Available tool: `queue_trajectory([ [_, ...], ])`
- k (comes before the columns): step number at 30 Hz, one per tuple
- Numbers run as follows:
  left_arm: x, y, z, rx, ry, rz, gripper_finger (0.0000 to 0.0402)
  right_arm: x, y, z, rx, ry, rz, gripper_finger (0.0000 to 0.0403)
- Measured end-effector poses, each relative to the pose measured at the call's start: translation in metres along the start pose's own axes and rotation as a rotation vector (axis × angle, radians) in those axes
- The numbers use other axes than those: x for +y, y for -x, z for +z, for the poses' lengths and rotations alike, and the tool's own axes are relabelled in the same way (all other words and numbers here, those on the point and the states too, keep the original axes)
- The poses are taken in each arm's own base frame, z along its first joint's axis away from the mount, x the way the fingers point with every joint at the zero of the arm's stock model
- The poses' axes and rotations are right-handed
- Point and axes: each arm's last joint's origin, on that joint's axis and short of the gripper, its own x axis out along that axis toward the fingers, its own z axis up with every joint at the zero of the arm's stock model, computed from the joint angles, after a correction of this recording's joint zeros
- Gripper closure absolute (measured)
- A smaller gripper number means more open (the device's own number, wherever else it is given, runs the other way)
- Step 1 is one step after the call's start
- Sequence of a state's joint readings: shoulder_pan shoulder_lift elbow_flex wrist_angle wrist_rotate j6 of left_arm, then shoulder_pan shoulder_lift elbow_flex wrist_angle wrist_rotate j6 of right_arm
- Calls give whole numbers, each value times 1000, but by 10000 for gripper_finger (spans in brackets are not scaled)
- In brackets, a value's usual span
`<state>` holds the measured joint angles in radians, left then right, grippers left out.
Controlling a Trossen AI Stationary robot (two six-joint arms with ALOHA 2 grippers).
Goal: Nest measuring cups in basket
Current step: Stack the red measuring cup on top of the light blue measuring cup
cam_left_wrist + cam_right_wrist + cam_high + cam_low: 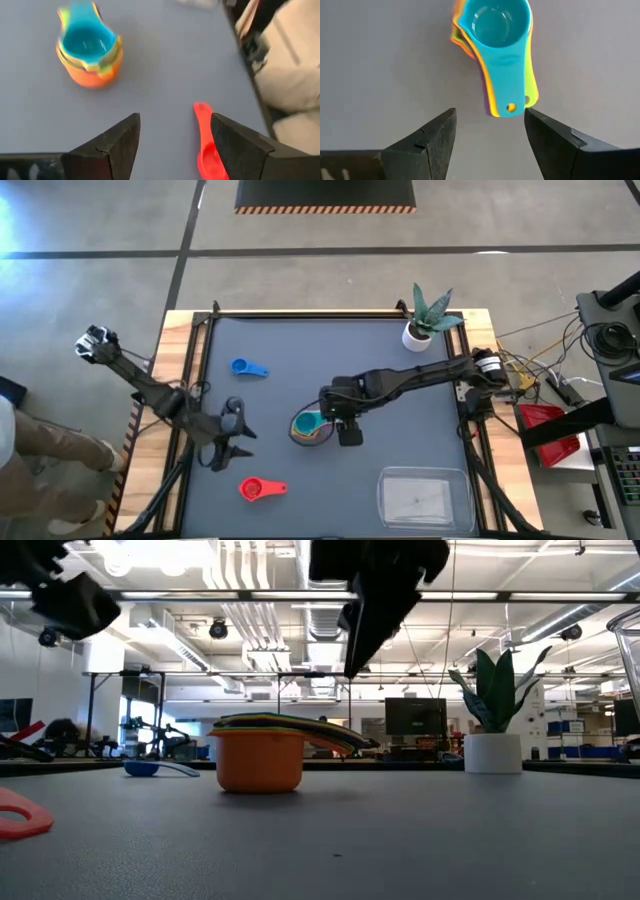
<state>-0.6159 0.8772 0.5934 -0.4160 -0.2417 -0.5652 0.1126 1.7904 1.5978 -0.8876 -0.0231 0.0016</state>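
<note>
A stack of nested measuring cups stands on its orange outer bowl at the table's middle, with a teal cup on top. A blue cup lies far left and a red cup near left. The clear basket sits at the near right. My right gripper is open above the stack's handle ends, one finger on either side, touching nothing; the low view shows it well above the stack. My left gripper is open and empty above the table, just beyond the red cup.
A white plant pot with a green plant stands at the far right corner. Black rails edge the dark mat. A person's legs show beyond the table's left edge.
</note>
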Motion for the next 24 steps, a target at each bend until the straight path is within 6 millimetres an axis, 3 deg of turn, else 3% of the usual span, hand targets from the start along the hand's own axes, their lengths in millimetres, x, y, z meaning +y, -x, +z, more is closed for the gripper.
queue_trajectory([
  [11,-22,-46,-38,332,31,26,182,35,41,-4,-103,-4,-61,179],
  [18,-27,-70,-52,443,34,58,182,50,51,-7,-123,-18,-55,179],
  [24,-35,-86,-50,484,-10,80,182,53,52,-9,-117,-21,-79,179],
])
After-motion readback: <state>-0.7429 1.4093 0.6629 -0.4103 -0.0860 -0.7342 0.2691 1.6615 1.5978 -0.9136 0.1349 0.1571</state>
